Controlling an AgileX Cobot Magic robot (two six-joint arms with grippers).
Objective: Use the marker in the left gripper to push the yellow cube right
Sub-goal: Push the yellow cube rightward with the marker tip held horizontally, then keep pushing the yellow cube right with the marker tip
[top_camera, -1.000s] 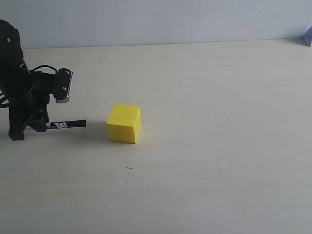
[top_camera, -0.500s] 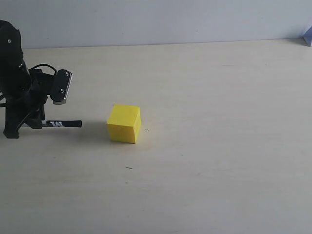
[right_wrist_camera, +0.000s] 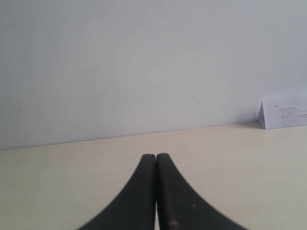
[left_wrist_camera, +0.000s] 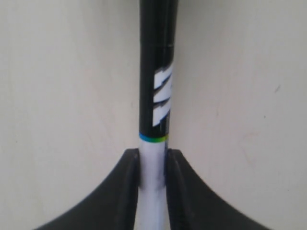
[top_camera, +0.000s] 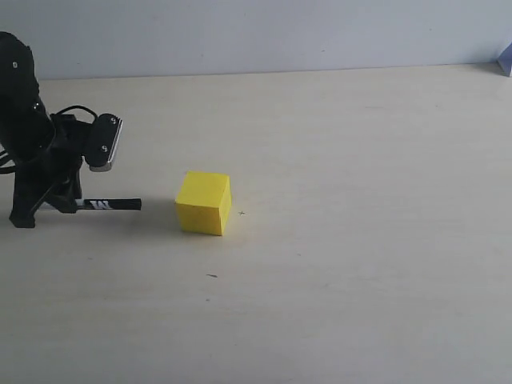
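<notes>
Left hand (top_camera: pixel 66 205): black, two-fingered, at the far left of the desk (top_camera: pixel 360 256), low over the surface, clenched on the marker (top_camera: pixel 112 205). Marker: held by its white end, which sits pinched between the two fingers (left_wrist_camera: pixel 128 182); the black end, with white lettering and a thin blue-green ring at the join, sticks out past the fingertips. It lies roughly level just above the desk and points toward the left face of the yellow cube (top_camera: pixel 204 203). Marker tip and cube: near, not touching, a strip of bare desk between them. Yellow cube: one, flat on the desk, left of centre, well apart from every edge. Right hand (right_wrist_camera: pixel 156 160): black, both fingers pressed together along their length, nothing between them, raised above the desk and facing the pale wall (right_wrist_camera: pixel 144 62). Paper card (right_wrist_camera: pixel 284 111): white, folded, with small print, standing at the far edge of the desk by the wall. Desk: pale wood tone, a few tiny dark specks near the cube.
</notes>
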